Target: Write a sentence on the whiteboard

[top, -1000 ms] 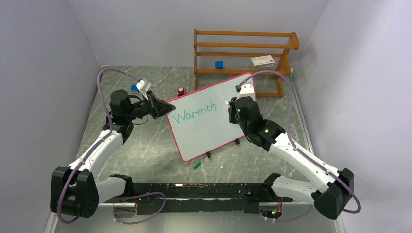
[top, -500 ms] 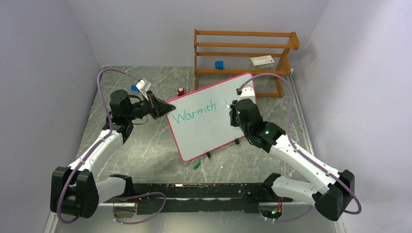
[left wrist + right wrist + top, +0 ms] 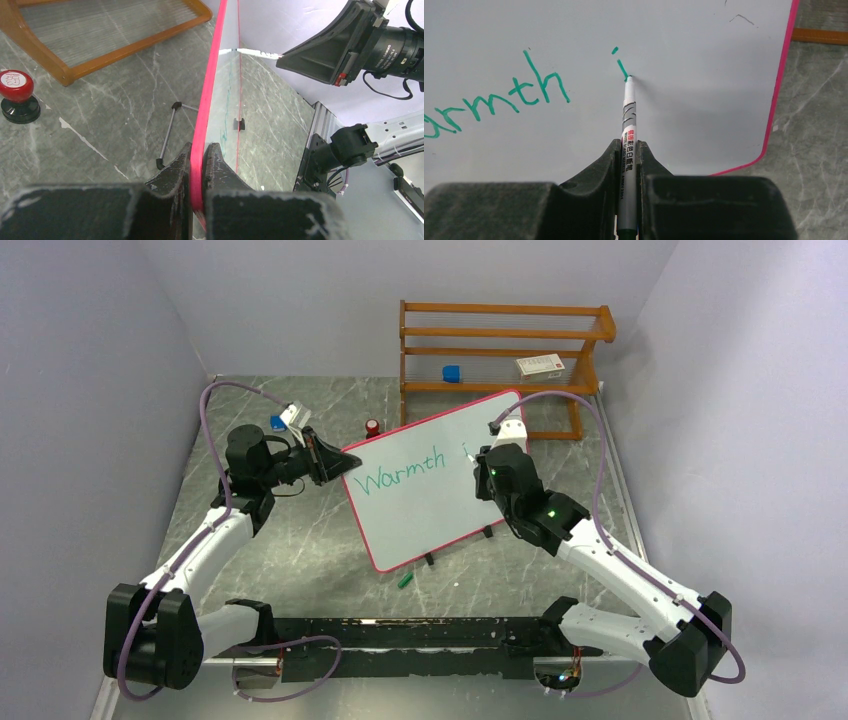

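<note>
Jaws on both arms are closed on something. The left gripper [image 3: 199, 152] pinches the thin pink-red edge of the large flat white rectangular whiteboard [image 3: 420, 520], which stands tilted at the centre of the top view on the grey marbled table [image 3: 310, 540], and the right gripper [image 3: 628, 150] clamps a slim white-and-grey marker pen [image 3: 628, 117]. Its tip touches the board just under a green "i", right of the green word "Warmth" [image 3: 402, 478] — an orange-brown wooden rack [image 3: 500, 335] stands behind, upper right of centre.

Pale lilac walls [image 3: 90, 360]; grey marble-patterned tabletop [image 3: 305, 545]; orange wooden rack [image 3: 500, 332] at back; even light.
</note>
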Controlling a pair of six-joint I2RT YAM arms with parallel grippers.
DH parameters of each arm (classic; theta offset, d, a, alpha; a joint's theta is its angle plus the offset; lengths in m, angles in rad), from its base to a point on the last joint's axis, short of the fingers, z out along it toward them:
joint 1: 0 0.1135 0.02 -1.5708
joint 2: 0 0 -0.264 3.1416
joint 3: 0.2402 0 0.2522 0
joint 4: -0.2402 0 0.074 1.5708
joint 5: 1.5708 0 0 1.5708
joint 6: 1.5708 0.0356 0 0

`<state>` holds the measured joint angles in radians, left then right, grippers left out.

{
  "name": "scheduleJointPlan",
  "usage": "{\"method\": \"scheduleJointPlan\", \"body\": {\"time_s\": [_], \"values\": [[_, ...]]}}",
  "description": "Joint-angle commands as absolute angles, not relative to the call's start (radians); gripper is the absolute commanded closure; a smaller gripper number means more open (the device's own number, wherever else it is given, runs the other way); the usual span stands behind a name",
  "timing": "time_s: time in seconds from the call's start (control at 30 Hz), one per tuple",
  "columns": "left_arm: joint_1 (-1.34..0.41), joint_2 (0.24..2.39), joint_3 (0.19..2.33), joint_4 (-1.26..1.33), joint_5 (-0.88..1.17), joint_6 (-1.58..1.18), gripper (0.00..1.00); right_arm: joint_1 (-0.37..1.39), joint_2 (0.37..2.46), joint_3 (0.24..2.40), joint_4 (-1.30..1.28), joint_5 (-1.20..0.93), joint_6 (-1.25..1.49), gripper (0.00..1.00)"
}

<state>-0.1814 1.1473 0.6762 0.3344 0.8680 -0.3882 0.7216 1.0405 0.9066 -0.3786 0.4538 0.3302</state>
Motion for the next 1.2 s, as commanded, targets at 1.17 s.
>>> {"method": "scheduleJointPlan", "body": {"time_s": [1.17], "values": [[-0.198,1.190,0.643,0.190,0.770,-0.175,0.95,0.684,1.085,0.967,-0.306,0.454,0.285,1.00]]}}
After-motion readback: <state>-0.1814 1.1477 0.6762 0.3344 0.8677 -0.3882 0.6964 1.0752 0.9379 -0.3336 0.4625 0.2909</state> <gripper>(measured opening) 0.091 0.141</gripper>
